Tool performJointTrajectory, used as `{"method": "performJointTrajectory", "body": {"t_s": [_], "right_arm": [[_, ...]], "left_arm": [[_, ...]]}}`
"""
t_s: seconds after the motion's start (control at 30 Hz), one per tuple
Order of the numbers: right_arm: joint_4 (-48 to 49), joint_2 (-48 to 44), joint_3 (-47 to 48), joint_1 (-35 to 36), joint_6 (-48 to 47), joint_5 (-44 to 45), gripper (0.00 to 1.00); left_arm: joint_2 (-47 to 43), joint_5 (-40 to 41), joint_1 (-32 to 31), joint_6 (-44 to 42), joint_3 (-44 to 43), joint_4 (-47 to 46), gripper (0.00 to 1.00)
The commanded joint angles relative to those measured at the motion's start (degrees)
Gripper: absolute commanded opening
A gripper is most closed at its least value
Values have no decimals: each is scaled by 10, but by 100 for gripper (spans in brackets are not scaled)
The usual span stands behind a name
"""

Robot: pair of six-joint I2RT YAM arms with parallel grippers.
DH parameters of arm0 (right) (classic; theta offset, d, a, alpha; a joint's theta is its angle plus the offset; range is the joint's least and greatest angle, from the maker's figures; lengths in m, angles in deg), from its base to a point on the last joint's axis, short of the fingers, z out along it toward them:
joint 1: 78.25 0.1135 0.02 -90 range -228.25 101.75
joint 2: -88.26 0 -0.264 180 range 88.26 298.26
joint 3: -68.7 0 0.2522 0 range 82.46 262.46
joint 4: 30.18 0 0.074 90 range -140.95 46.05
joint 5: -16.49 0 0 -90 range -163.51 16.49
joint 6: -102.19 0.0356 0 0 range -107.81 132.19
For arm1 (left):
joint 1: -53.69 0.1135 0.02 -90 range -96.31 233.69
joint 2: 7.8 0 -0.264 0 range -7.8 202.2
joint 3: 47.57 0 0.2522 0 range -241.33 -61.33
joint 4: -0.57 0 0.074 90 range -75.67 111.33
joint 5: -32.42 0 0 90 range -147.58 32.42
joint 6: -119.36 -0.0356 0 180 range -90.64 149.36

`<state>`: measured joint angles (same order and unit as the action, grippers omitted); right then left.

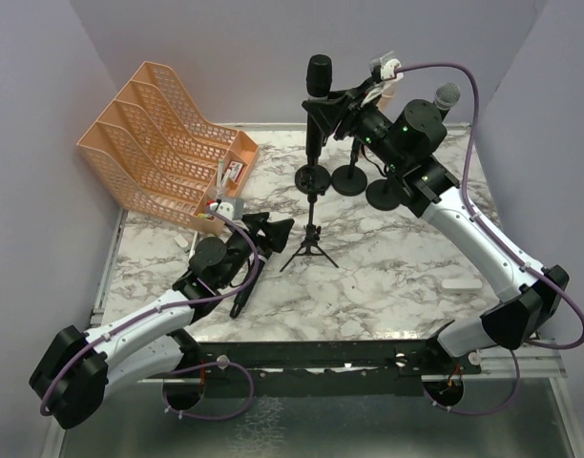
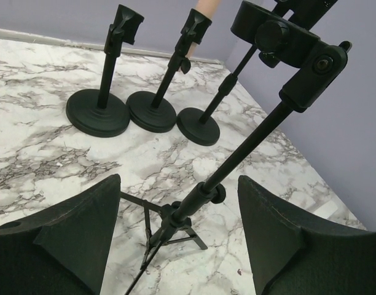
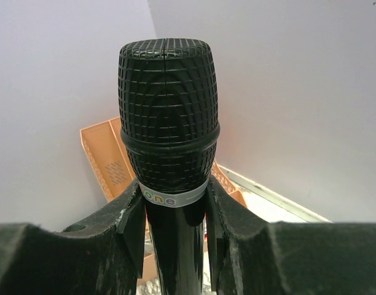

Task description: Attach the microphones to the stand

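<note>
While the left pincer (image 1: 269, 227) hangs released low over the marble desk (image 1: 397, 277), nothing sits between its fingers (image 2: 83, 227); the pole of the tripod stand (image 1: 311, 246) rises just beyond them. A slim black microphone (image 1: 241, 296) lies flat on the desk under that arm's wrist. Off to the right, well apart, rests a small white block (image 1: 461, 283). Farther back stand three round-based stands (image 2: 97, 112) in a row, and the middle one's clip carries the pale pink microphone (image 2: 206, 6). Above the leftmost of them the right pincer (image 3: 174, 212) is clenched on the neck of another black microphone (image 3: 168, 117), held upright, head up; whether it sits in the clip I cannot tell. A silver-mesh microphone (image 1: 447, 95) shows only its head behind the right wrist. An orange file rack (image 1: 163, 143) fills the far left corner
</note>
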<state>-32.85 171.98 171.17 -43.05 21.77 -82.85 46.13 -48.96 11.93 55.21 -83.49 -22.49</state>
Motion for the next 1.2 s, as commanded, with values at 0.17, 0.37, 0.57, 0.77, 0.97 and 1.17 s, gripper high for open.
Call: {"method": "performJointTrajectory", "body": {"t_s": [0.17,0.37,0.57,0.77,0.97,1.17], "right_arm": [[31,4,-14,6,18,-51,4],[28,6,-33,7,17,-64,5],[29,8,-54,7,10,-70,7],[11,4,-78,7,5,-87,7],[-35,-6,-104,10,-12,-106,5],[-50,-13,-145,11,-18,-107,3]], "left_arm": [[7,-3,-3,-4,-18,16,77],[12,-5,-3,-2,-23,24,77],[15,-6,-3,-2,-25,25,77],[9,-2,-3,-3,-24,25,77],[9,-2,-3,-3,-23,25,77],[13,-6,-3,0,-25,25,77]]}}
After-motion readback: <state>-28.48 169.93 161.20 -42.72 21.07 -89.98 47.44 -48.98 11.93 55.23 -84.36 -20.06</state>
